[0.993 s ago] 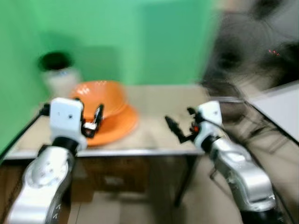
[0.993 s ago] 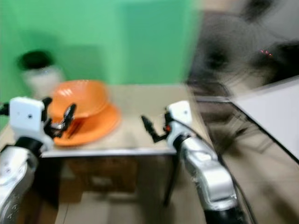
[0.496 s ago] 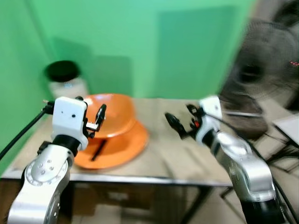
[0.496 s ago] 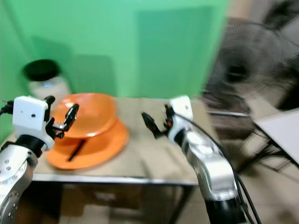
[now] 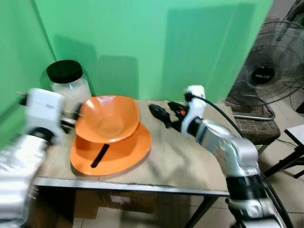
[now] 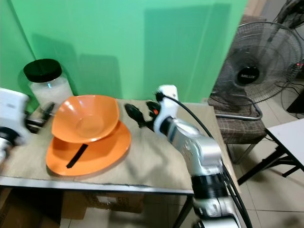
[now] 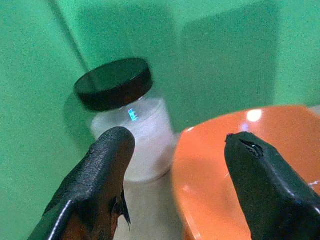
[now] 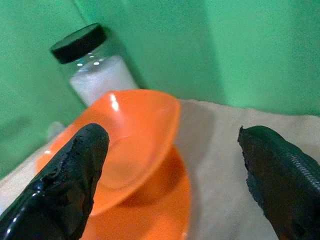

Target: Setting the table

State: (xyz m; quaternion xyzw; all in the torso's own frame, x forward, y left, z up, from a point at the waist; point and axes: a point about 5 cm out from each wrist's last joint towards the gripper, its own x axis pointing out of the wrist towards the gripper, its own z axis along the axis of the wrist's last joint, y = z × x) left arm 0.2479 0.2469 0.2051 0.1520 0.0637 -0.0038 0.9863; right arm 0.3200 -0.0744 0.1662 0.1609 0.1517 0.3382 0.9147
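Directly ahead of the right gripper [image 5: 161, 114], whose fingers are spread wide above the table [image 5: 190, 161], sits an orange bowl [image 5: 108, 118] tilted on an orange plate [image 5: 118, 154]. Beside the bowl's rim, the left gripper [image 7: 175, 165] also gapes wide, a black-lidded jar [image 7: 125, 115] just beyond it.

Left arm [image 5: 28, 137] motion-blurred; bowl [image 5: 108, 118] hides part of plate [image 5: 124, 153].
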